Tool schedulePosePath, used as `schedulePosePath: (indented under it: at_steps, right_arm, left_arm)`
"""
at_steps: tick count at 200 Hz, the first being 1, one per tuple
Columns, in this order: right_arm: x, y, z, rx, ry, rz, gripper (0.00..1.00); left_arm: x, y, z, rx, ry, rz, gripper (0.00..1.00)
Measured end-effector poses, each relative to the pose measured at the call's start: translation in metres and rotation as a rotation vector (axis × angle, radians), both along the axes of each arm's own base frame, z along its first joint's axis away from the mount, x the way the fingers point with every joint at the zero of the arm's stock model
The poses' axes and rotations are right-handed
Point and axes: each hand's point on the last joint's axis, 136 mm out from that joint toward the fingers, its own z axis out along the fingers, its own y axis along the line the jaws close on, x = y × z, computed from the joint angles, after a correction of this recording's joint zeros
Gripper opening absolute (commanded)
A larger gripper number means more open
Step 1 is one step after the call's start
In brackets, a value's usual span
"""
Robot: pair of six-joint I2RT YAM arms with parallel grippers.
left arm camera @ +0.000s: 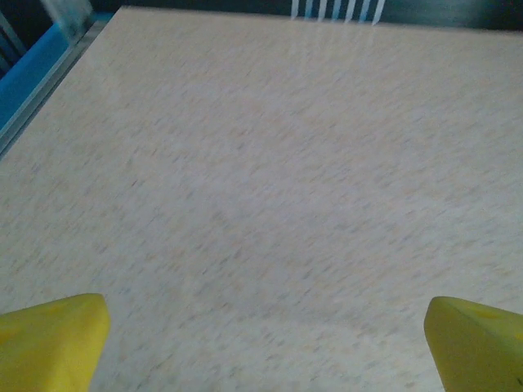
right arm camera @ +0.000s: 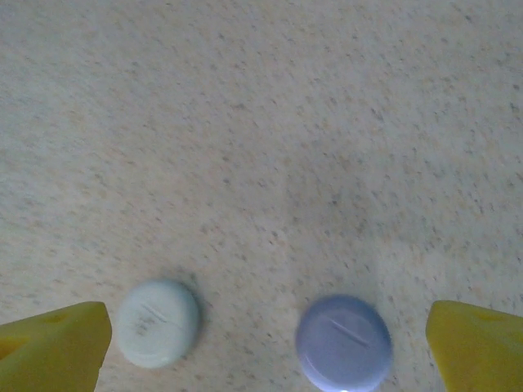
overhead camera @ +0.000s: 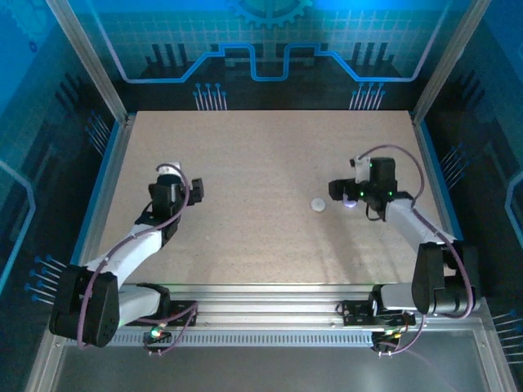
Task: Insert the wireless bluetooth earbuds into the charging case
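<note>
Your right jaws stand spread as wide as they go, with nothing held: one yellow fingertip (right arm camera: 53,347) sits at each lower corner of the right wrist view. Both pucks lie flat on the pale speckled worktop (overhead camera: 245,163) between them. The pale mint-white round puck (right arm camera: 158,322) sits just beside one fingertip, and you cannot tell whether they touch. The pale purple round puck (right arm camera: 343,341) lies apart from the other fingertip. The two pucks are side by side and not touching, each with a short line on its top face. From above you find them right of the worktop's middle, about halfway between its near and far edges, the purple one nearer the right edge. Your left jaws are also fully spread, yellow fingertips (left arm camera: 49,339) far apart over bare worktop on the left half, gripping nothing
</note>
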Motion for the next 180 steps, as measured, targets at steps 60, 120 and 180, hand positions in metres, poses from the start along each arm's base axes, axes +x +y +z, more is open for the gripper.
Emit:
schedulePosePath:
  at_steps: [60,120,180]
  right_arm:
    - [-0.003,-0.016,-0.017,-0.053,-0.206,-0.043,1.0]
    - [0.021,-0.009,-0.025,-0.072,-0.319,-0.013,1.0]
    - [0.023,-0.007,-0.026,-0.073,-0.338,0.001,1.0]
  left_arm:
    - [-0.009,0.015,-0.038,0.024,-0.017,0.036,0.99]
    - [0.02,0.01,-0.058,0.057,-0.13,-0.03,0.99]
    - [0.031,0.024,-0.051,0.013,-0.15,-0.012,0.99]
